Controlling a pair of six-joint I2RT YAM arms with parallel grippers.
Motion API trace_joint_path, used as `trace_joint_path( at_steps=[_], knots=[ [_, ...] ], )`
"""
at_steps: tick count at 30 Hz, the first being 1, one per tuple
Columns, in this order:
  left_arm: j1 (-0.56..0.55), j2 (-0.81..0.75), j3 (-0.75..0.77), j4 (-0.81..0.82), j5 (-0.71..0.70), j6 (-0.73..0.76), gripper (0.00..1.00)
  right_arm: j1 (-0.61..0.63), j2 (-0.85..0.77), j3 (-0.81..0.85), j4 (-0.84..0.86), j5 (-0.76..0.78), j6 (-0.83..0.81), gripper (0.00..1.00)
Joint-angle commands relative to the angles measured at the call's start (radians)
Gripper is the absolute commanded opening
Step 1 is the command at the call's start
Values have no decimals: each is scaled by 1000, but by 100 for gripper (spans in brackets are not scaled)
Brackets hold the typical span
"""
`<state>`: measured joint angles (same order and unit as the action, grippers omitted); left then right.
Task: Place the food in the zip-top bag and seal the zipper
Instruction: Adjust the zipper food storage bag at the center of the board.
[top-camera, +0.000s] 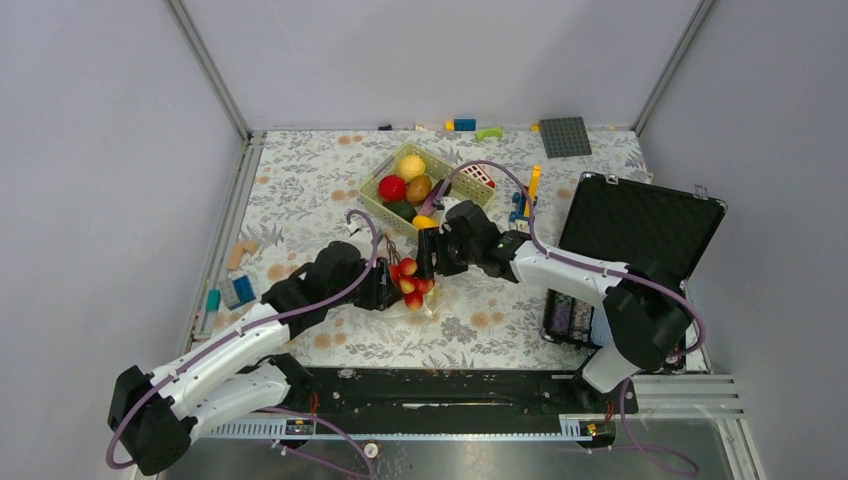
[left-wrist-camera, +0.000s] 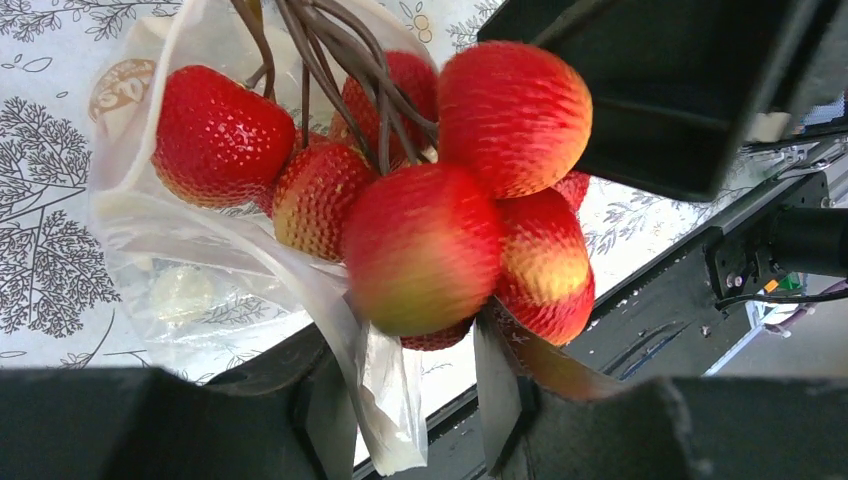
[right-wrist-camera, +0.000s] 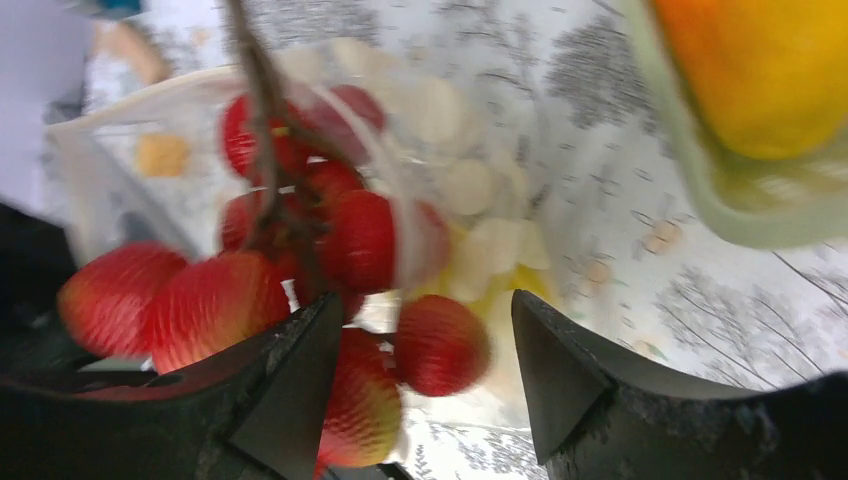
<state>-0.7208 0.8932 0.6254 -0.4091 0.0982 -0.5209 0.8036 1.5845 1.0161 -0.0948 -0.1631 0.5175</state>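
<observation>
Hanging half in the mouth of the bag near the middle of the table, the bunch of red fruit has its brown stems pointing toward the far side and its fruit toward the arms, so its long axis runs roughly far to near. From the left wrist, the bunch shows its stems fanning up out of the top edge. The fruit on the left sits in front of clear film and the fruit on the right is bare. The bag lies crumpled on the flowered cloth under and beside the bunch, its mouth gaping. Its film drapes over one finger of the left gripper and hangs down between the two. Those fingers stand partly apart, and whether they pinch the film cannot be told. In the top view the left gripper is just left of the bunch and the right gripper just right of it, toward the far side. From the right wrist, the right gripper is spread wide and holds nothing. One fruit of the bunch lies between its fingertips without touching either. The bag there is a blur of pale dots behind the fruit. The basket, just beyond, holds more food.
</observation>
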Motion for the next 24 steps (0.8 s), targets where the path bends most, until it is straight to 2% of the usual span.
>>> trace_joint_path(
  at_steps=[1, 7, 10, 16, 20, 22, 24],
  knots=[
    [-5, 6, -11, 79, -22, 11, 0, -3, -32, -31, 192, -264, -42, 70],
    [-5, -5, -38, 106, -21, 9, 0, -2, -62, -69, 238, -315, -41, 69],
    [-4, -27, -58, 129, -5, 10, 0, 4, -13, -31, 177, -281, -54, 61],
    [-4, -75, -87, 158, 5, 18, 0, 80, 51, 54, 24, -55, -139, 59],
    [-4, -74, -91, 165, 10, 24, 0, 101, 102, 81, 9, -21, -147, 59],
    [-4, -69, -89, 165, 8, 26, 0, 114, 121, 91, -1, 8, -152, 56],
    [-4, -65, -87, 160, -1, 25, 0, 126, 124, 94, -15, 70, -149, 46]
  ],
)
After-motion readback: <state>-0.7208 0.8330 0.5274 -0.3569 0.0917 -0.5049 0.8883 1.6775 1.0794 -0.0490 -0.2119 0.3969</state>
